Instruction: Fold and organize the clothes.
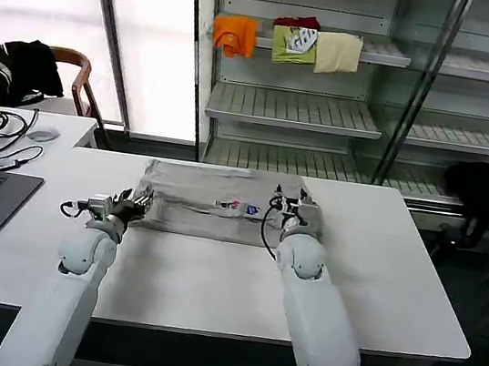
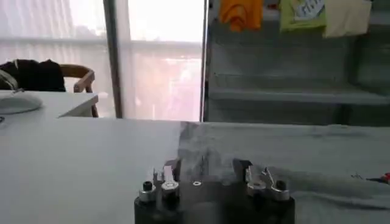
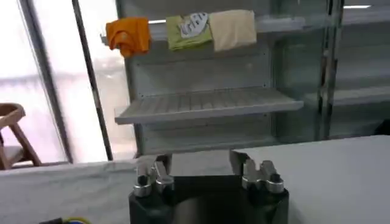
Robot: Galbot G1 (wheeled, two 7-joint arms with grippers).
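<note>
Left pincer [image 1: 127, 208], head view: set low at the near left edge of the flat, light grey short-sleeved cotton shirt [image 1: 210, 198] on the white table [image 1: 376, 286]. Right pincer [image 1: 291, 206]: set at the shirt's right edge, likely to lift both sides together.

Left wrist view: spread wide, grey cloth just ahead, nothing pinched.

Right wrist view: spread wide too, holding nothing.
</note>
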